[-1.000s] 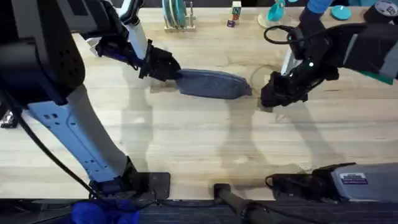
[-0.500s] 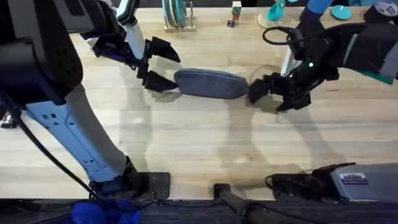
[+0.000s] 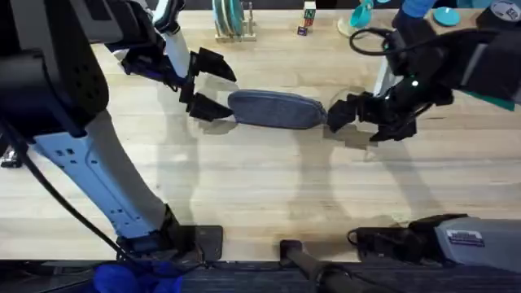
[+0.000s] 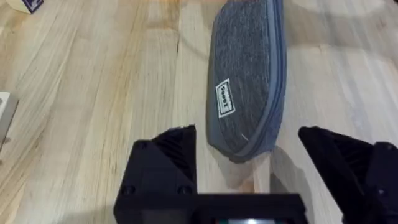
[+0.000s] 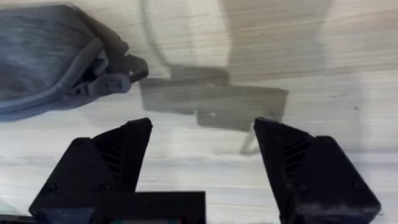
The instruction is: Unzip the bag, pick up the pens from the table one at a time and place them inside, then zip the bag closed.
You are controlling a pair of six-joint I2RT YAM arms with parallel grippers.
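The bag (image 3: 277, 110) lies flat across the middle of the counter (image 3: 269, 191), and bare wood runs wide in front of it, toward the arm bases. The left hand (image 3: 210, 85) stands spread just off one end of the bag, the right hand (image 3: 352, 122) spread just off the other, so both ends are flanked. Behind the bag a bare strip of counter runs back to a rack (image 3: 232, 20) of plates, small blocks (image 3: 307, 16) and teal things (image 3: 362, 15) along the far edge.

Bright, soft shadows, blurry near arm.
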